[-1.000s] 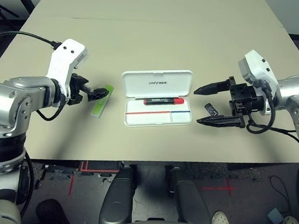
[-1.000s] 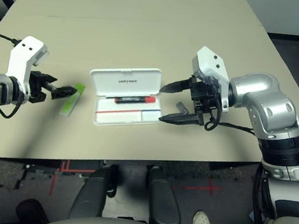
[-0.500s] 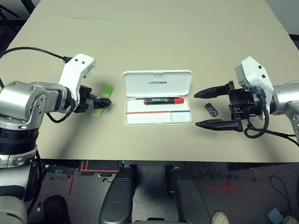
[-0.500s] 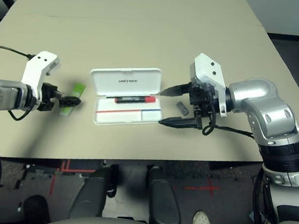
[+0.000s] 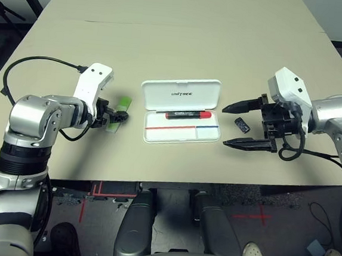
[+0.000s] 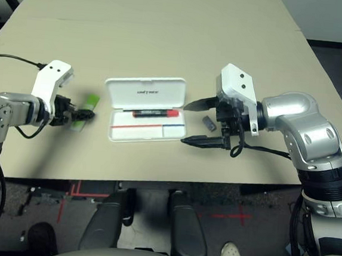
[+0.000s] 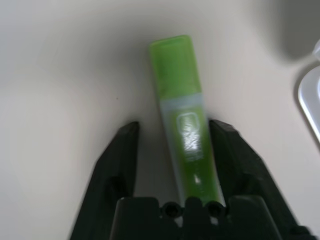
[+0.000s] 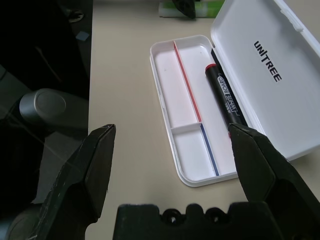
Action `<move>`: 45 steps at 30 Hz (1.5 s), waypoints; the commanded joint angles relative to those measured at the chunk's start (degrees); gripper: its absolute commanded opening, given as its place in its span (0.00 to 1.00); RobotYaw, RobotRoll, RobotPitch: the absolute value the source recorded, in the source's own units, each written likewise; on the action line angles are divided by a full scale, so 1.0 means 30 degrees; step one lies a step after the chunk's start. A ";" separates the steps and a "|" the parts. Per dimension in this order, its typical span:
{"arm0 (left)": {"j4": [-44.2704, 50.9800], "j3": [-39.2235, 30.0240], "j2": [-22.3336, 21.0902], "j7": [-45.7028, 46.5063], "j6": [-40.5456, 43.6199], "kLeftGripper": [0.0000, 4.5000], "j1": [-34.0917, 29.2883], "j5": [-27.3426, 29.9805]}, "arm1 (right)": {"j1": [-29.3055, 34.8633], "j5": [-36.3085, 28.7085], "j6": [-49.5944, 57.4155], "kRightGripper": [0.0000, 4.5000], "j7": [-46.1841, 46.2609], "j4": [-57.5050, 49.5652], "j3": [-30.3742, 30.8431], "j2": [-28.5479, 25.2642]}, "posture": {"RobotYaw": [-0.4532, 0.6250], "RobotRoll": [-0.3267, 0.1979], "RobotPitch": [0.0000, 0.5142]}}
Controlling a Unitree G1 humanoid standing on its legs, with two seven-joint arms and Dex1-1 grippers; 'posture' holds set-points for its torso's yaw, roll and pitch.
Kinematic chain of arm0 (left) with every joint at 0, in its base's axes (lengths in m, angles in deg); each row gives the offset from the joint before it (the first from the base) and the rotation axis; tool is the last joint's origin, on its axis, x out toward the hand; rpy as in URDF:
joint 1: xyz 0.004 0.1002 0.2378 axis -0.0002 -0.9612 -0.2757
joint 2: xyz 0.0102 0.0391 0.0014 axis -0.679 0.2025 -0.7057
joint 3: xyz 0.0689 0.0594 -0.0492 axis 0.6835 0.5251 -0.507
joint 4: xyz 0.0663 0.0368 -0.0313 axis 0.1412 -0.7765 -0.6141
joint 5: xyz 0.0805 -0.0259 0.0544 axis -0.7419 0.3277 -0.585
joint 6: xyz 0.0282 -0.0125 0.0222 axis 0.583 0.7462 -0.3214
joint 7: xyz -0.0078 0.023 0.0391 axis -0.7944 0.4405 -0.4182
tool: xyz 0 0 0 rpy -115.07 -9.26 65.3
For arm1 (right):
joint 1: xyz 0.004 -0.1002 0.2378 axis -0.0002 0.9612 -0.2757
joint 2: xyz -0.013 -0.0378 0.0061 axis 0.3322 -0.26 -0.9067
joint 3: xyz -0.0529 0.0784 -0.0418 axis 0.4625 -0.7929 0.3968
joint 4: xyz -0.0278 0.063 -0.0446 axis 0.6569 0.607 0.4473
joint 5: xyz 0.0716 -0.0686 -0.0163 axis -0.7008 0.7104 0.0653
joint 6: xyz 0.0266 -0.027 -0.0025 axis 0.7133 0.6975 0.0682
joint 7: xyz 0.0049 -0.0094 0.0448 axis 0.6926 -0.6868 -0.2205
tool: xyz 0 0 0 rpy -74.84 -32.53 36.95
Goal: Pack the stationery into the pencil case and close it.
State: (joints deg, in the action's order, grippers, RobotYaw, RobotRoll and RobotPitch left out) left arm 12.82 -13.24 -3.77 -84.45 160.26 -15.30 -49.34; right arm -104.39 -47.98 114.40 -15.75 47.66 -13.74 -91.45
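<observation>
the left end effector [image 7: 173,127] is parted around the green highlighter [image 7: 187,120], at nine o'clock of the case [image 5: 181,135] on the desk [image 5: 183,51]; likely light, stiff, slick: grip it mid-barrel. the right end effector [image 5: 226,125] gapes, empty.

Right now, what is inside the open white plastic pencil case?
The open white plastic pencil case holds a black marker with a red cap in its rear compartment, lying along the hinge. The marker covers the strip of floor beneath it, so anything there cannot be seen.
</observation>
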 commanded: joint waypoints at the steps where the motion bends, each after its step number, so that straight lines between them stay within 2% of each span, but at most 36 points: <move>1: -0.0305 0.0530 0.0096 -0.0048 0.0391 0.34 -0.0425 -0.0002 | 0.0152 -0.0095 -0.0104 1.00 0.0096 -0.0277 0.0103 -0.0102 | 0.41 0.62 0.46; 3: -0.0238 0.0497 -0.0004 -0.0137 0.0470 0.24 -0.0427 0.0071 | 0.0152 -0.0070 -0.0160 1.00 0.0134 -0.0245 0.0142 -0.0080 | 0.41 0.62 0.46; 10: 0.0825 0.0965 -0.1597 -0.1595 0.0698 0.24 -0.0503 0.0980 | 0.0002 0.0126 -0.0400 1.00 0.0161 0.0096 0.0337 0.0088 | 0.43 0.62 0.46; 15: 0.1881 0.1547 -0.3810 -0.3477 0.0378 0.24 -0.0714 0.1942 | -0.0043 0.0242 -0.0584 1.00 0.0159 0.0306 0.0411 0.0159 | 0.44 0.62 0.46; 19: 0.3446 0.2028 -0.6490 -0.6131 -0.1161 0.24 -0.1294 0.2882 | -0.0114 0.0424 -0.0817 1.00 0.0135 0.0568 0.0543 0.0288 | 0.44 0.62 0.46; 25: 0.5007 0.2589 -0.8290 -0.8967 -0.4214 0.24 -0.1937 0.3135 | -0.0255 0.0682 -0.1214 1.00 0.0132 0.0997 0.0757 0.0397 | 0.45 0.62 0.45; 28: 0.5364 0.2782 -0.8524 -0.9865 -0.5786 0.24 -0.2060 0.2884 | -0.0261 0.0745 -0.1321 1.00 0.0094 0.1106 0.0789 0.0394 | 0.45 0.62 0.45; 30: 0.5470 0.3454 -0.8612 -1.0474 -0.7620 0.24 -0.1881 0.2045 | -0.0281 0.0846 -0.1409 1.00 0.0065 0.1215 0.0831 0.0399 | 0.45 0.62 0.45; 32: 0.5304 0.3980 -0.8205 -1.0567 -0.8586 0.24 -0.1467 0.1505 | -0.0311 0.0920 -0.1460 1.00 0.0036 0.1304 0.0866 0.0398 | 0.45 0.62 0.45; 37: 0.5007 0.5767 -0.7307 -1.1130 -1.0172 0.24 -0.0085 0.0134 | -0.0368 0.1129 -0.1612 1.00 -0.0018 0.1527 0.0944 0.0393 | 0.45 0.62 0.45; 45: 0.4699 0.7730 -0.5646 -1.1677 -1.1203 0.24 0.1371 -0.1384 | -0.0318 0.1408 -0.1813 1.00 -0.0038 0.1644 0.0974 0.0270 | 0.44 0.62 0.44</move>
State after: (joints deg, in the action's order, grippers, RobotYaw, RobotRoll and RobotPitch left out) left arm 27.59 8.47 -21.32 -118.82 127.41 -11.72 -52.13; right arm -105.52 -44.20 109.49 -15.46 52.89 -11.64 -90.14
